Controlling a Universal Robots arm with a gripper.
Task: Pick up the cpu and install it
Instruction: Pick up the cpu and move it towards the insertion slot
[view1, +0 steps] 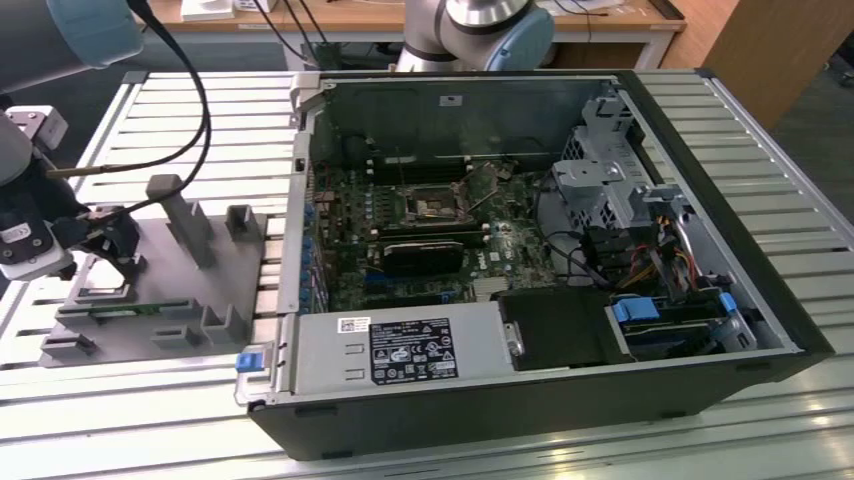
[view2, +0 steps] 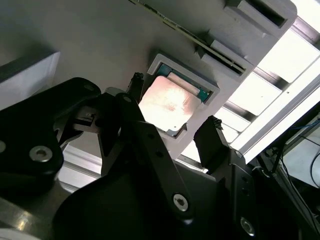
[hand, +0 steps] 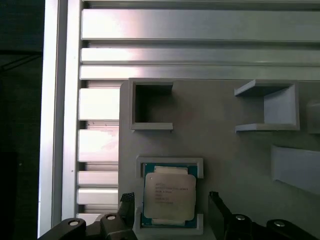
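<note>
Your black two-finger gripper (view2: 174, 100) is open, one finger on each side of the small square silver-topped cpu (hand: 169, 198). The cpu lies flat in a recess of the grey plastic tray (hand: 225, 145).

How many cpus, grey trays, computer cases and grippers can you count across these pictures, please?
cpu: 1
grey tray: 1
computer case: 1
gripper: 1
Total: 4
</note>
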